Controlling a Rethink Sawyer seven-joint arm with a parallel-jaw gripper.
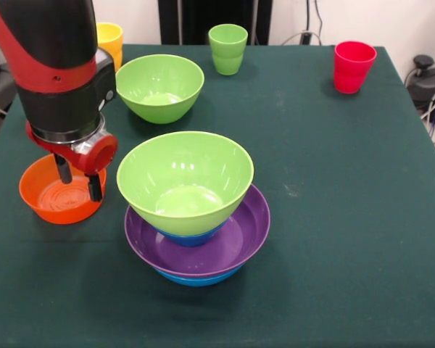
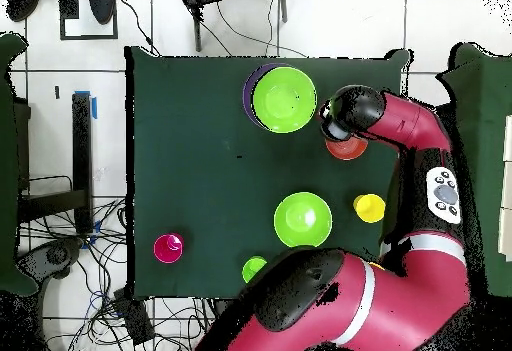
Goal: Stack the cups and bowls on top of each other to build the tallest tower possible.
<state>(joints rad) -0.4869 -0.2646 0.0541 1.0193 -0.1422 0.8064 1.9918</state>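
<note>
The gripper (image 1: 77,178) hangs over the small orange bowl (image 1: 58,197), its two short black fingers (image 1: 94,187) parted and one of them across the rim; from the front view they look empty, and I cannot tell whether either tip touches the bowl's wall. Just beside the jaws stands the tower (image 1: 196,217): a large blue bowl lowest, the wide purple bowl (image 1: 232,246) in it, a small blue bowl next, and a large light green bowl (image 1: 185,177) uppermost. Beyond the jaws on the tabletop (image 1: 333,217) sits the second light green bowl (image 1: 159,87), with the yellow cup (image 1: 110,36) and light green cup (image 1: 228,48) near it and the red cup (image 1: 352,67) well apart. The orange bowl looks light, stiff and glossy, so likely slippery; I judge the best hold is a pinch across its thin rim, one finger inside and one outside.
</note>
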